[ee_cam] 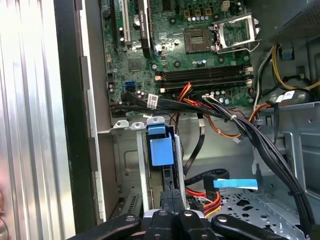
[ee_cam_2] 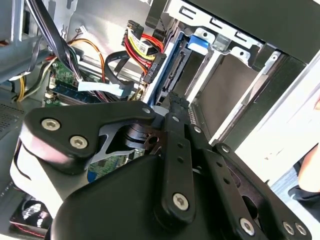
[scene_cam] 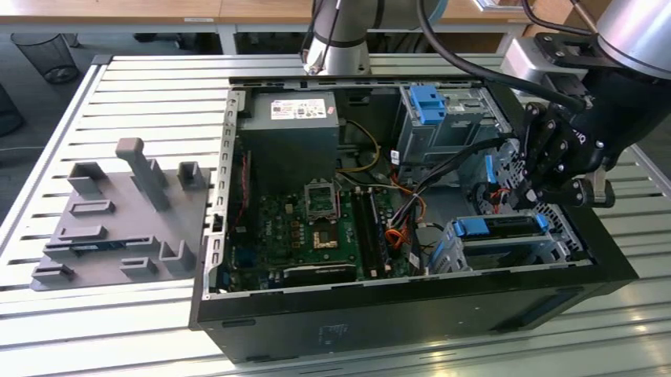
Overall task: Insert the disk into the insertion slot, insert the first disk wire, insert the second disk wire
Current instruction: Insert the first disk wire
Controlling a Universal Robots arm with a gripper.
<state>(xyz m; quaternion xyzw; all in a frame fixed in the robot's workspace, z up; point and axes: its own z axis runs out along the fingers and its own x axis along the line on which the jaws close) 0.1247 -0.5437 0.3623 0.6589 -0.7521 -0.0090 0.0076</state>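
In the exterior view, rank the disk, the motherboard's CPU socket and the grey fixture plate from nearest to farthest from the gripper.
1. The disk, right beside the gripper.
2. The CPU socket, inside the computer case, toward the exterior view's left.
3. The grey fixture plate, outside the case, far on the exterior view's left.

The exterior view looks steeply down from some way off onto the open computer case [scene_cam: 419, 314] on the slatted table [scene_cam: 137, 86]. Both wrist views ride close behind the gripper [ee_cam: 170, 194] [ee_cam_2: 172, 102] inside the case. The first wrist view faces the motherboard [ee_cam: 200, 45], the second the drive cage [ee_cam_2: 225, 95] [ee_cam: 142, 165]. They share that cage and the red and yellow wires [ee_cam_2: 137, 42] [ee_cam: 207, 200].
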